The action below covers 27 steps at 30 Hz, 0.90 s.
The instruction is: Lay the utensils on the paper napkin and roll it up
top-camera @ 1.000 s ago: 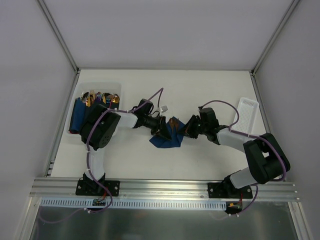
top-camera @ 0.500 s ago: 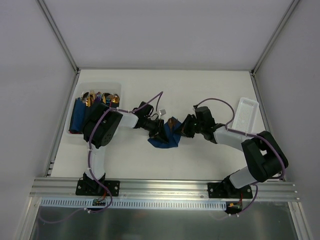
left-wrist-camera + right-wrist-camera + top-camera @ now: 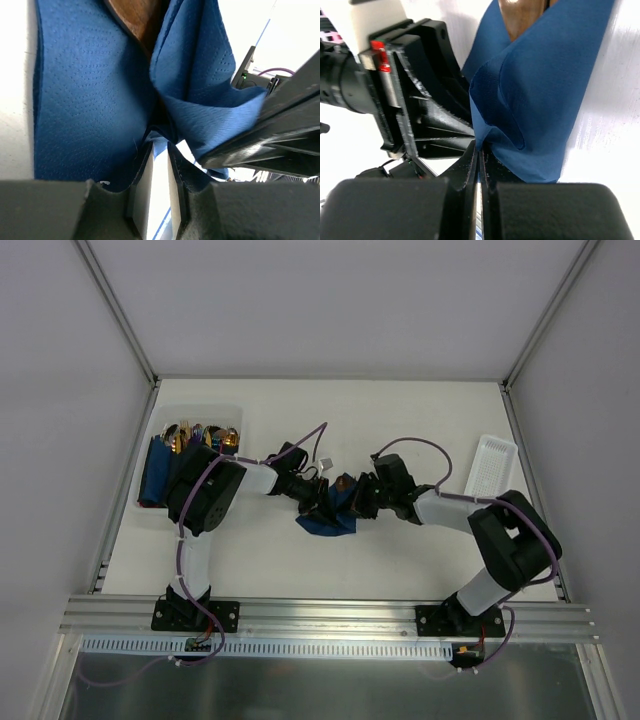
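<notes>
The paper napkin [image 3: 328, 520] is being held bunched up at the middle of the worktop [image 3: 400, 430], between the two arms. It is being gripped from the left by the left tool [image 3: 318, 504], whose fingers [image 3: 142, 185] are drawn nearly together with a fold of the blue paper draped over and between their tips. From the right it is being pinched by the right tool [image 3: 358, 502], clenched tight on another fold. A bronze utensil [image 3: 522, 15] is being enclosed by the paper; only its end is showing at the far side, and how many pieces are lying inside cannot be told. Further utensils [image 3: 195, 435] are being kept in a bin [image 3: 205, 408] at the far left.

The placing step is judged to be done, at least in part. The rolling is being worked on. The paper is being gathered into loose, uneven folds, not yet a tight roll, so wrapping and tidying are left.
</notes>
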Available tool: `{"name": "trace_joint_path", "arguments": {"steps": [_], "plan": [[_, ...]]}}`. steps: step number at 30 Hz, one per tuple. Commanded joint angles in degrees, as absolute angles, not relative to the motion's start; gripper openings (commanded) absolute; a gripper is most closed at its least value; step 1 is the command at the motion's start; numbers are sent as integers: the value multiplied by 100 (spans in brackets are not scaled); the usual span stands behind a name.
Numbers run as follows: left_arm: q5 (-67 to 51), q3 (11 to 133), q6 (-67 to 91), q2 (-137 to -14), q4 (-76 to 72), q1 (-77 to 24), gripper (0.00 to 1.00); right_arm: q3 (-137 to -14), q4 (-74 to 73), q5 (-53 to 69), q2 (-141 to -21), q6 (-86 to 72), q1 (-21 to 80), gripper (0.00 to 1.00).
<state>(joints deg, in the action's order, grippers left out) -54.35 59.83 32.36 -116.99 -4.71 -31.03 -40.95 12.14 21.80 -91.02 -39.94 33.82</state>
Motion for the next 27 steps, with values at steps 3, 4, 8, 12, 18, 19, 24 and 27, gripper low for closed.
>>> {"name": "trace_joint_path", "arguments": {"steps": [3,4,8,12,18,19,24,27], "plan": [[-5177,6073,3023,-11751,-334,-3085,18,-4254,1265,2215,-9404,-3911,3419,0],[-5203,6056,2997,-11725,-343,-3094,19,-4237,1300,2241,-9456,-3920,3428,0],[-5326,5933,2918,-11462,-334,-3085,22,-4175,1476,2303,-9668,-3973,3419,0],[-5510,5635,2795,-10892,-308,-3050,27,-4149,1617,2355,-9835,-4008,3428,0],[-5660,5256,2646,-10092,-123,-2866,31,-4184,1819,2487,-10055,-4069,3428,10],[-5669,5204,2663,-10012,-97,-2804,31,-4184,1845,2496,-10072,-4078,3419,14],[-5564,5439,2777,-9852,-62,-2392,31,-4184,1968,2584,-10107,-4113,3419,43],[-5520,5738,2839,-10089,-35,-2347,31,-4166,1986,2602,-10090,-4113,3419,51]]}}
